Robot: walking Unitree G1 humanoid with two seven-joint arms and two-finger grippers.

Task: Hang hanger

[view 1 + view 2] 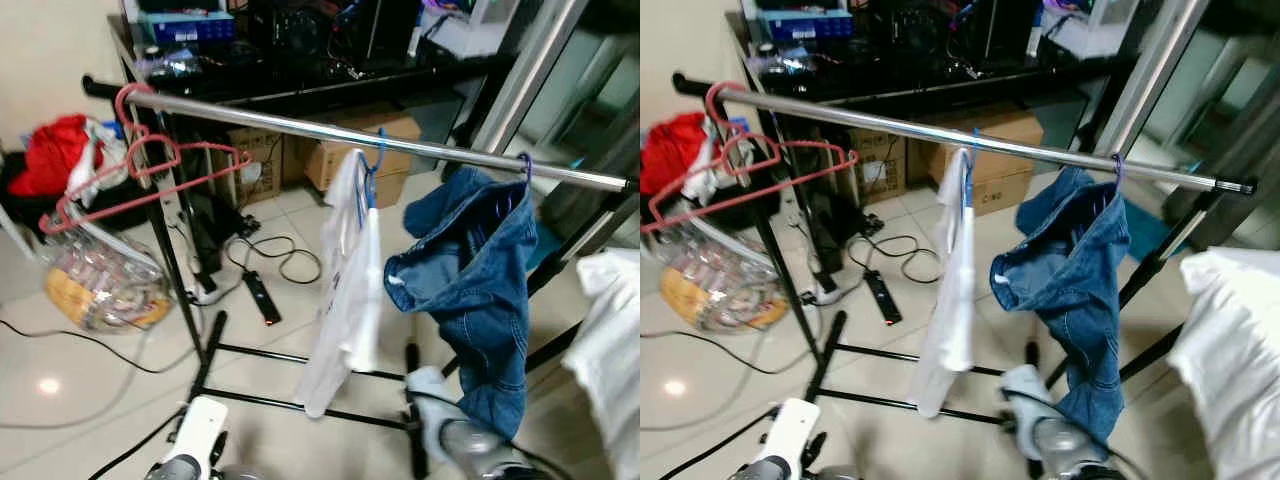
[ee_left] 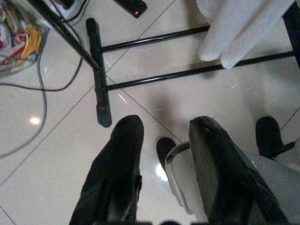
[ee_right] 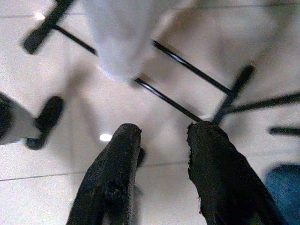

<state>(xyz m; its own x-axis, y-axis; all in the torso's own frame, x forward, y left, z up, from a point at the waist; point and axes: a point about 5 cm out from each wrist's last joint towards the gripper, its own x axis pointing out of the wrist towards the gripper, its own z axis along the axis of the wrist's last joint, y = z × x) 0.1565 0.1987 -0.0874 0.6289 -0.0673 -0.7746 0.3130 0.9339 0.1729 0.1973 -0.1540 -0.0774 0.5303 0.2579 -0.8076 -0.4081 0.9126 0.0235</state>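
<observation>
Left eye view looks down on one clothes rail running across the room on a black stand. One pink hanger hangs empty at its left end. Further along hang two garments, each on its own hanger: one white shirt near the middle and one pair of blue jeans to its right, just beside each other. Both arms hang low by the floor. The left gripper points at the tiles with its two black fingers apart and nothing between them. The right gripper points at the floor too, its two fingers spread and empty. Behind the rail sit two cardboard boxes under a black desk.
</observation>
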